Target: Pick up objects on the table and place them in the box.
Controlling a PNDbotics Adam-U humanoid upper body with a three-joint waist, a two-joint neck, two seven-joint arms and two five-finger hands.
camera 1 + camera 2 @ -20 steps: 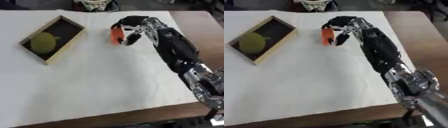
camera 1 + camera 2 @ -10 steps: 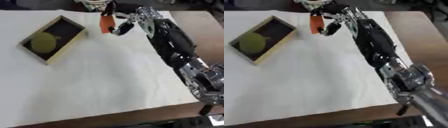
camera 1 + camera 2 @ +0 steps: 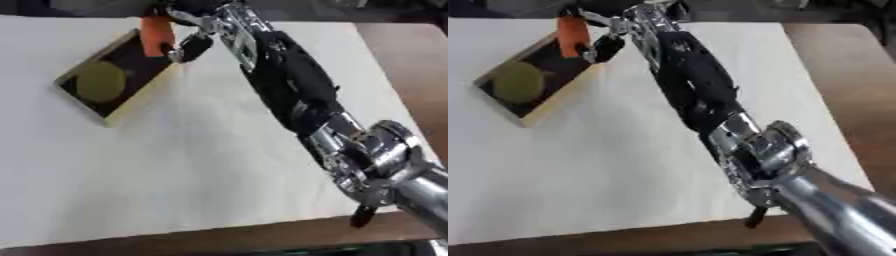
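My right hand [image 3: 194, 31] reaches across the table from the lower right and is shut on an orange object [image 3: 157, 33], held upright in the air over the far right rim of the box [image 3: 131, 104]. The box is a shallow wooden tray with a dark floor, lying askew at the upper left of the white table. A round yellow-green object [image 3: 100, 81] lies inside it. My left hand shows in neither view.
The white table cover [image 3: 175, 170] spreads below and to the right of the box. Bare brown table [image 3: 411, 75] shows at the right edge, and the front edge [image 3: 219, 235] runs along the bottom. My right arm [image 3: 702, 95] crosses the middle.
My right hand has carried the orange object up and to the left, from the table's middle back to above the box's rim. The camera has also shifted.
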